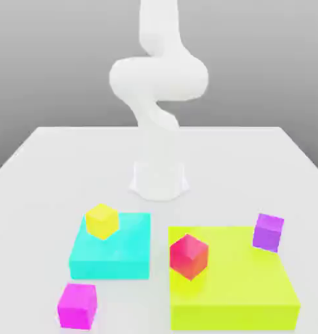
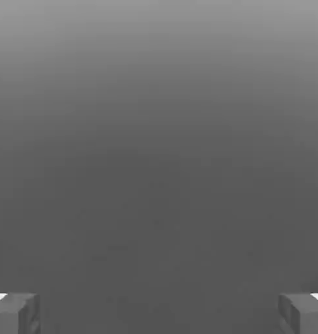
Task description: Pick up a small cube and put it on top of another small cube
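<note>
White worktop (image 1: pixel 51 163), exterior view, going from its left to its right. The small matte magenta-pink cube (image 1: pixel 77 305) is sitting on the worktop at the near left corner, just in front of the flat cyan square block (image 1: pixel 116 251). A small yellow cube (image 1: pixel 101 220) is resting on the cyan block's far left part. The white robot arm (image 1: pixel 158 98) is rising behind the blocks, well apart from the magenta-pink cube. The small plain red cube (image 1: pixel 188 256) is sitting on the left part of the flat lime-yellow square block (image 1: pixel 240 287); a small violet-purple cube (image 1: pixel 268 231) is standing at that block's far right corner.

Hand view: the tool (image 2: pixel 159 313) is standing wide open, grey fingertips (image 2: pixel 17 313) far apart, gripping nothing, facing plain grey.
</note>
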`<state>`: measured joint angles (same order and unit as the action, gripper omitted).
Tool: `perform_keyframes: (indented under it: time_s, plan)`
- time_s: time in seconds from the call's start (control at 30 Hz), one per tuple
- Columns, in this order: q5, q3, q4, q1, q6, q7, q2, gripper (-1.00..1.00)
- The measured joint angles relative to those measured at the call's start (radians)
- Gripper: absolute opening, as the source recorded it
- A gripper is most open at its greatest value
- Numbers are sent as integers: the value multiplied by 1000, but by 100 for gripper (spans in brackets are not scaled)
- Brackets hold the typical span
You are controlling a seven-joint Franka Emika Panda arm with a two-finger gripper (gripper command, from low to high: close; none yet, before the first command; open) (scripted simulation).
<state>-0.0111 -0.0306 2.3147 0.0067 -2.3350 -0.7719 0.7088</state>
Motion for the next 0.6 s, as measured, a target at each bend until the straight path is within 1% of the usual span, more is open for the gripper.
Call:
perform_keyframes:
  time_s: [0.37,0.6]
  plan:
    - [-68,-125,65,13,-155,138,-405,0]
    - [-118,-172,105,-16,-252,230,-659,0]
